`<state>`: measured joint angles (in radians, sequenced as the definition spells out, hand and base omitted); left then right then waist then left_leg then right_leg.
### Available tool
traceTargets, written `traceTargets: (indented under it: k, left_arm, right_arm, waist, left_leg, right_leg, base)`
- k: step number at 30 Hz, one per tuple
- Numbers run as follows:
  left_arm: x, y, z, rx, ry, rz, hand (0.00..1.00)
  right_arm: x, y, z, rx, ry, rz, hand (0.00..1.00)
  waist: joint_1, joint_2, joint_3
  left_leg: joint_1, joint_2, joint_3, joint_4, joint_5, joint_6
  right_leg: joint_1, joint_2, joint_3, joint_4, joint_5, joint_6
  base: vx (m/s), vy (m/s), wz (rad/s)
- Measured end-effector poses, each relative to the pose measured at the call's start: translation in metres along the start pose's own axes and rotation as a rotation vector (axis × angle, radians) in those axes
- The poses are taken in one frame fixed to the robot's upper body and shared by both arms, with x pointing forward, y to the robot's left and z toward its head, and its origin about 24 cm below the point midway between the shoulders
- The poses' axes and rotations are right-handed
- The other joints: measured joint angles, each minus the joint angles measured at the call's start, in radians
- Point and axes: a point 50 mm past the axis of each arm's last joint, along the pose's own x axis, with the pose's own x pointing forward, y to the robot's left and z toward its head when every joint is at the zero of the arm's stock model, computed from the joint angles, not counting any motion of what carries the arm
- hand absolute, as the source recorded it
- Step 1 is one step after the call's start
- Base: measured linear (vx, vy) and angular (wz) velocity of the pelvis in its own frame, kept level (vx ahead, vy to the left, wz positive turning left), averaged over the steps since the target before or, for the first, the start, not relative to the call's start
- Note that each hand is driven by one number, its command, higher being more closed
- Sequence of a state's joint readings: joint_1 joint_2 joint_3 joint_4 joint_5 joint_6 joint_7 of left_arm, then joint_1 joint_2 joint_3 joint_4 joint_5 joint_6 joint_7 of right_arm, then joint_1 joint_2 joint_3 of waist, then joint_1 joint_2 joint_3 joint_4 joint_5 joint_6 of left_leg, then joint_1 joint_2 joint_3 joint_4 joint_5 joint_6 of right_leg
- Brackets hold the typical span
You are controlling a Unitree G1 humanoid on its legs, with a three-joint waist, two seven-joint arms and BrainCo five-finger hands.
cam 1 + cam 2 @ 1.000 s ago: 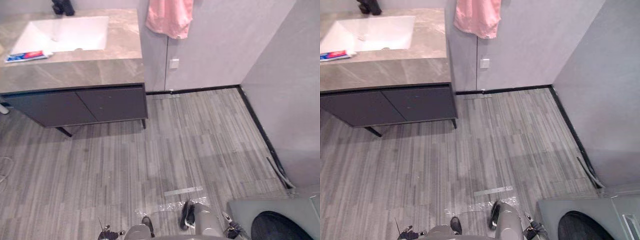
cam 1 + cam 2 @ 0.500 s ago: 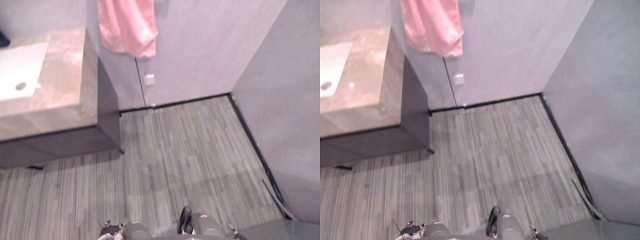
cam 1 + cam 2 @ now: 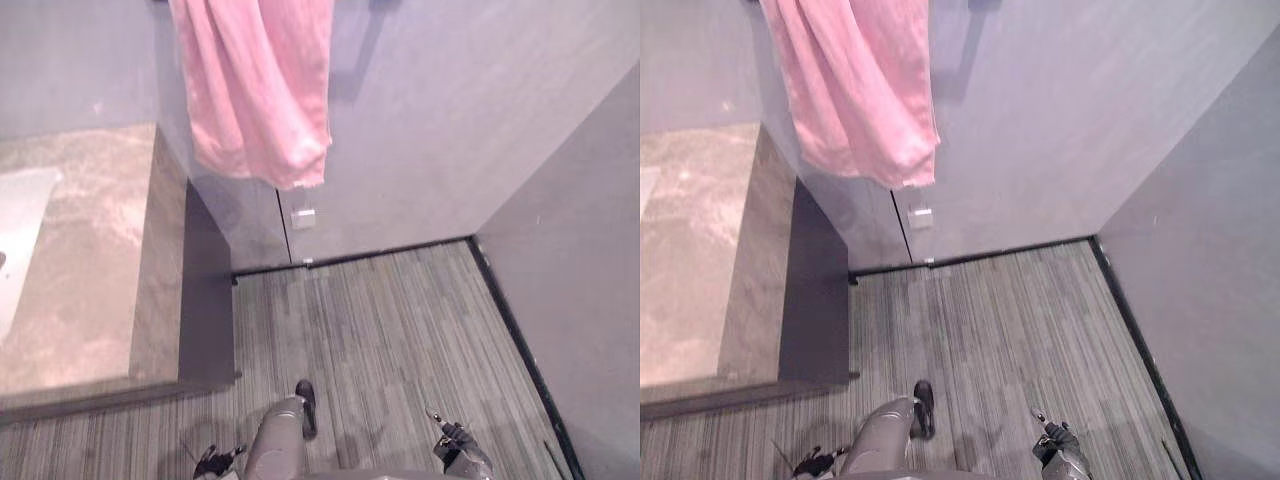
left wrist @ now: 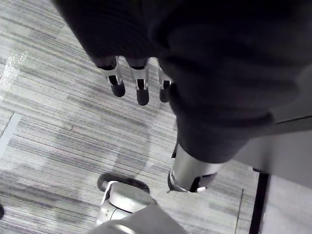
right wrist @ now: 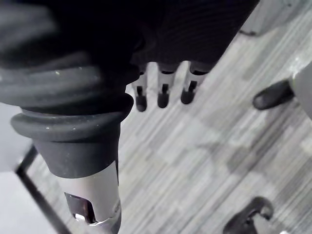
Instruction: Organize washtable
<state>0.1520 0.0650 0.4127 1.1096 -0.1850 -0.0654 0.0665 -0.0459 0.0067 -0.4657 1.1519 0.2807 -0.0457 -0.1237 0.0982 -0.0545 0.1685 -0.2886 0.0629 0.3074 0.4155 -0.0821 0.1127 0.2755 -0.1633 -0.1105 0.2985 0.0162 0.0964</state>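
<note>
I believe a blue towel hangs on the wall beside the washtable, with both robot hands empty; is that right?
No: the left eye view shows the towel is pink, not blue. It does hang on the wall beside the washtable, and the left robot hand and right robot hand are empty.

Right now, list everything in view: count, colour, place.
towel: 1, pink, hanging on the wall past the washtable's end
washtable top: 1, brown-grey stone, left
sink: 1, white, set in the top, far left
cabinet: 1, dark, under the top
wall plate: 1, white, low on the wall below the towel
skirting: black, along the foot of the walls
floor: grey striped planks
left hand: 1, silver fingers, dark tips, straight, empty, above the floor
right hand: 1, same, straight, empty, above the floor
</note>
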Motion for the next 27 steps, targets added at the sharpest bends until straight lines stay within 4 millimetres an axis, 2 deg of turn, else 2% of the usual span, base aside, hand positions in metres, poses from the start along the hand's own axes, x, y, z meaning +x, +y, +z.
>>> traceTargets:
  k: [1, 2, 3, 4, 5, 7, 8, 10, 11, 12, 13, 14, 16, 19, 21, 24, 27]
  left_arm:
    - [-0.002, 0.006, -0.01, -0.002, 0.031, 0.016, 0.0]
    - [-0.002, 0.011, -0.008, 0.004, 0.035, 0.028, 0.0]
    - [-0.001, 0.014, -0.007, 0.008, 0.034, 0.035, 0.0]
    - [-0.001, 0.016, -0.007, 0.008, 0.035, 0.041, 0.0]
    - [-0.001, 0.017, -0.007, 0.007, 0.034, 0.042, 0.0]
    - [-0.001, 0.015, -0.004, 0.005, 0.024, 0.037, 0.0]
    - [0.0, 0.014, 0.002, 0.004, -0.001, 0.032, 0.0]
    - [0.002, 0.008, 0.01, 0.004, -0.026, 0.017, 0.0]
    - [0.003, 0.004, 0.015, 0.006, -0.038, 0.007, 0.0]
    - [0.003, 0.001, 0.017, 0.019, -0.044, -0.002, 0.0]
    - [0.003, 0.001, 0.018, 0.022, -0.048, -0.003, 0.0]
    - [0.004, -0.003, 0.019, 0.017, -0.047, -0.01, 0.0]
    - [0.003, -0.009, 0.015, 0.008, -0.043, -0.024, 0.0]
    - [0.003, -0.017, 0.019, 0.01, -0.057, -0.046, 0.0]
    - [0.003, -0.025, 0.034, 0.026, -0.119, -0.076, 0.0]
    - [-0.002, -0.035, 0.074, 0.063, -0.289, -0.128, 0.0]
    - [-0.017, -0.026, 0.132, 0.001, -0.533, -0.139, 0.0]
  right_arm:
    - [0.0, -0.005, -0.001, 0.008, 0.004, -0.013, 0.0]
    - [-0.001, -0.005, -0.005, 0.01, 0.019, -0.014, 0.0]
    - [-0.001, -0.005, -0.009, 0.01, 0.035, -0.016, 0.0]
    - [-0.002, -0.006, -0.013, 0.01, 0.048, -0.017, 0.0]
    - [-0.002, -0.011, -0.011, 0.003, 0.036, -0.025, 0.0]
    - [-0.002, -0.015, -0.014, -0.006, 0.044, -0.033, 0.0]
    - [-0.003, -0.018, -0.018, -0.011, 0.054, -0.033, 0.0]
    - [-0.004, -0.021, -0.021, -0.011, 0.061, -0.036, 0.0]
    - [-0.004, -0.022, -0.021, -0.001, 0.062, -0.04, 0.0]
    - [-0.004, -0.023, -0.023, -0.001, 0.066, -0.043, 0.0]
    - [-0.005, -0.024, -0.025, 0.0, 0.073, -0.048, 0.0]
    - [-0.005, -0.031, -0.027, 0.023, 0.079, -0.068, 0.0]
    - [-0.006, -0.039, -0.026, 0.057, 0.075, -0.098, 0.0]
    - [-0.004, -0.038, -0.017, 0.048, 0.048, -0.091, 0.0]
    - [-0.003, -0.04, -0.011, 0.048, 0.028, -0.094, 0.0]
    - [0.0, -0.041, 0.01, 0.04, -0.038, -0.091, 0.0]
    - [0.001, -0.032, 0.025, 0.027, -0.095, -0.06, 0.0]
  waist:
    - [-0.004, 0.011, -0.015]
    - [-0.014, -0.004, -0.011]
    - [-0.022, -0.011, -0.012]
    - [-0.031, -0.013, -0.012]
    - [-0.031, 0.001, -0.005]
    - [-0.036, 0.011, -0.011]
    - [-0.04, 0.005, -0.017]
    - [-0.066, 0.009, -0.017]
    - [-0.084, 0.013, -0.017]
    - [-0.085, 0.006, -0.02]
    - [-0.084, -0.005, -0.025]
    - [-0.084, -0.017, -0.024]
    - [-0.082, 0.012, -0.037]
    - [-0.087, 0.043, -0.042]
    - [-0.084, 0.046, -0.047]
    - [-0.082, 0.046, -0.048]
    - [-0.082, 0.046, -0.049]
  left_leg:
    - [0.053, -0.008, -0.008, -0.032, -0.08, -0.018]
    - [0.097, -0.034, -0.012, -0.062, -0.103, -0.015]
    - [0.115, -0.046, -0.016, -0.075, -0.107, -0.014]
    - [0.153, -0.051, -0.017, -0.099, -0.107, -0.013]
    - [0.232, -0.05, -0.012, -0.161, -0.101, -0.02]
    - [0.286, -0.043, -0.016, -0.211, -0.09, -0.032]
    - [0.315, -0.04, -0.029, -0.237, -0.086, -0.039]
    - [0.321, -0.024, -0.075, -0.244, -0.083, -0.049]
    - [0.327, -0.015, -0.102, -0.253, -0.076, -0.064]
    - [0.333, -0.013, -0.121, -0.27, -0.065, -0.085]
    - [0.334, -0.02, -0.128, -0.277, -0.065, -0.096]
    - [0.348, -0.025, -0.151, -0.288, -0.07, -0.122]
    - [0.36, 0.006, -0.169, -0.316, -0.062, -0.149]
    - [0.371, 0.038, -0.194, -0.359, -0.046, -0.178]
    - [0.378, 0.049, -0.204, -0.377, -0.042, -0.185]
    - [0.376, 0.053, -0.221, -0.382, -0.041, -0.187]
    - [0.37, 0.051, -0.222, -0.386, -0.041, -0.187]
  right_leg:
    - [-0.073, -0.019, 0.002, 0.184, 0.021, 0.032]
    - [-0.153, -0.06, 0.005, 0.388, 0.056, 0.055]
    - [-0.204, -0.081, -0.001, 0.49, 0.026, 0.055]
    - [-0.265, -0.098, -0.019, 0.596, -0.03, 0.036]
    - [-0.328, -0.121, -0.095, 0.66, -0.118, -0.015]
    - [-0.366, -0.119, -0.171, 0.609, -0.186, -0.018]
    - [-0.389, -0.107, -0.21, 0.525, -0.226, -0.016]
    - [-0.411, -0.059, -0.21, 0.335, -0.244, -0.011]
    - [-0.426, -0.019, -0.174, 0.176, -0.233, -0.009]
    - [-0.418, 0.011, -0.132, 0.001, -0.174, -0.008]
    - [-0.413, 0.017, -0.113, -0.084, -0.106, -0.009]
    - [-0.4, 0.017, -0.098, -0.102, -0.006, -0.031]
    - [-0.382, 0.044, -0.115, -0.118, -0.027, -0.043]
    - [-0.369, 0.083, -0.139, -0.146, -0.036, -0.059]
    - [-0.355, 0.098, -0.152, -0.167, -0.038, -0.063]
    - [-0.338, 0.105, -0.165, -0.196, -0.031, -0.072]
    - [-0.336, 0.11, -0.167, -0.216, -0.025, -0.072]
  base:
    - [0.38, 0.135, -0.07]
    - [0.36, 0.126, 0.06]
    - [0.28, 0.085, 0.2]
    - [0.2, 0.041, 0.02]
    - [0.24, 0.037, -0.07]
    - [0.19, 0.002, 0.01]
    - [0.2, -0.116, 0.38]
    - [0.24, -0.177, 0.63]
    - [0.24, -0.196, 0.67]
    - [0.24, -0.2, 0.6]
    - [0.17, -0.167, 0.52]
    - [0.14, -0.164, 0.34]
    - [0.2, -0.228, 0.27]
    - [0.13, -0.169, 0.14]
    - [0.08, -0.109, 0.22]
    - [0.06, -0.028, 0.12]
    - [0.04, -0.002, 0.01]
